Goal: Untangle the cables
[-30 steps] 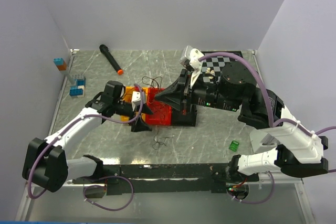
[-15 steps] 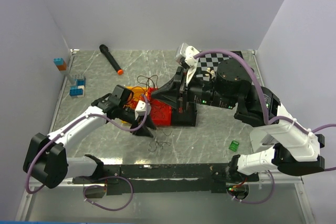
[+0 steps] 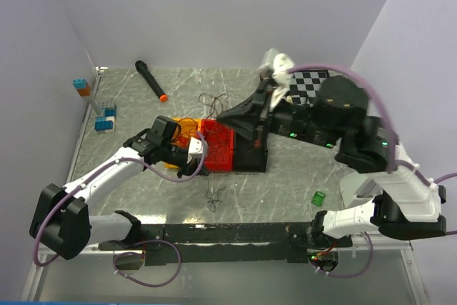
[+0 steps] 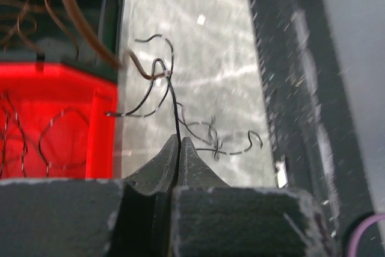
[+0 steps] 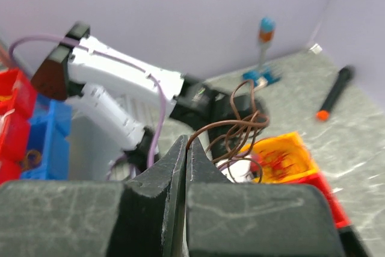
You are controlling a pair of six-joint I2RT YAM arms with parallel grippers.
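Thin curly cables, two pinched.
Left gripper (image 4: 179, 144) clamps the black cable (image 4: 175, 112) (beside a red bin (image 4: 60, 118)); right gripper (image 5: 185, 144), raised, clamps the looped brown cable (image 5: 237, 126).

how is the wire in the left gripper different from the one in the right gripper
The left gripper pinches a black wire, while the right gripper pinches a brown wire. The black wire leaves its gripper as one single strand, whereas the brown wire bunches into several overlapping loops. Both are thin, curly and clamped tight.
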